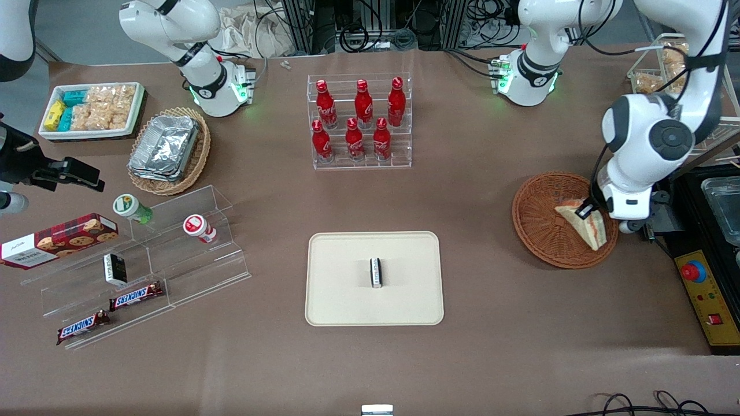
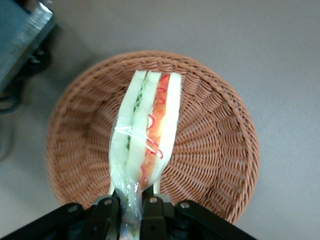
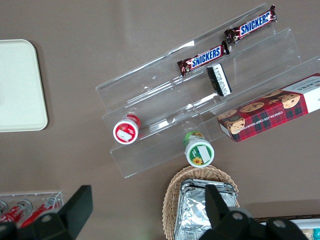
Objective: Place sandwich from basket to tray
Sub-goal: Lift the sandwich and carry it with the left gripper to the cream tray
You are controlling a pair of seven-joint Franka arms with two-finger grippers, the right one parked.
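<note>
At basket's working-arm edge: gripper [image 2: 132, 207] pinched shut on sandwich [image 2: 146, 131], fingers [image 2: 153, 205] clamping wrapper at one corner. Sandwich upright on edge in basket [image 2: 215, 145]. Probably light, soft, easily crushed; wrapper likely slippery, so firmer hold lower on bread advisable. Tray [image 1: 341, 300] mid-desk, small dark packet [image 1: 376, 272] at centre; bare rim areas all round.

Sandwich [image 1: 584, 224]: 1
Basket [image 1: 540, 231], reddish-brown: 1
Tray [image 1: 347, 289]: 1
Gripper [image 1: 587, 209] over the basket: 1
Red bottles [image 1: 355, 118]: 6
Snickers bars [image 1: 110, 309]: 2
Cookie box [image 1: 55, 240]: 1
Tan basket of foil containers [image 1: 167, 149]: 1
</note>
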